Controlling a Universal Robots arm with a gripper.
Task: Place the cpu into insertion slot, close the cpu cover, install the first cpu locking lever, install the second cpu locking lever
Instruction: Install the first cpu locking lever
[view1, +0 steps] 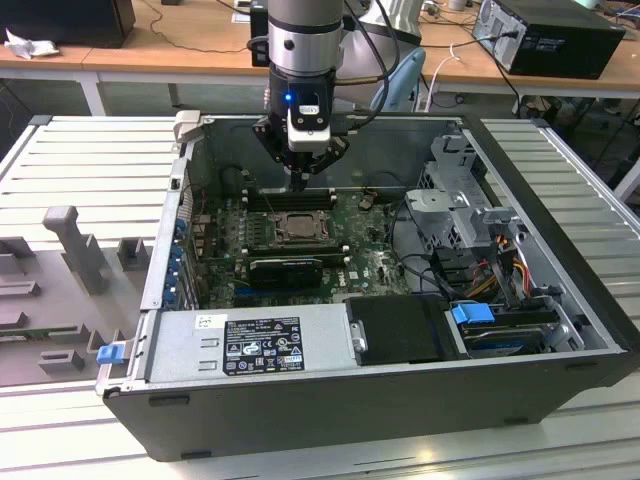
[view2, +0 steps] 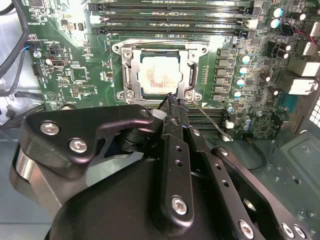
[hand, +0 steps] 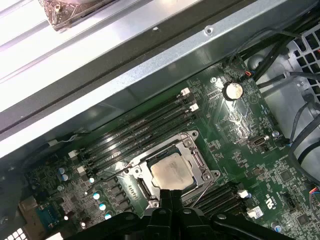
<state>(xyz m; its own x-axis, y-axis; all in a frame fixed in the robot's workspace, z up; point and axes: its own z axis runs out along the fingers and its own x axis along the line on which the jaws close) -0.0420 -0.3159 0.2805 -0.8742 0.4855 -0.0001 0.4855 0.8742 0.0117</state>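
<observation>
Hanging clenched, one tool (view2: 173, 101) sits at one cpu cover (view2: 131, 71) framing one cpu (view2: 157, 75).

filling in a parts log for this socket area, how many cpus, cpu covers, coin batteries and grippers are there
cpu: 1
cpu cover: 1
coin battery: 1
gripper: 1
total: 4
</observation>
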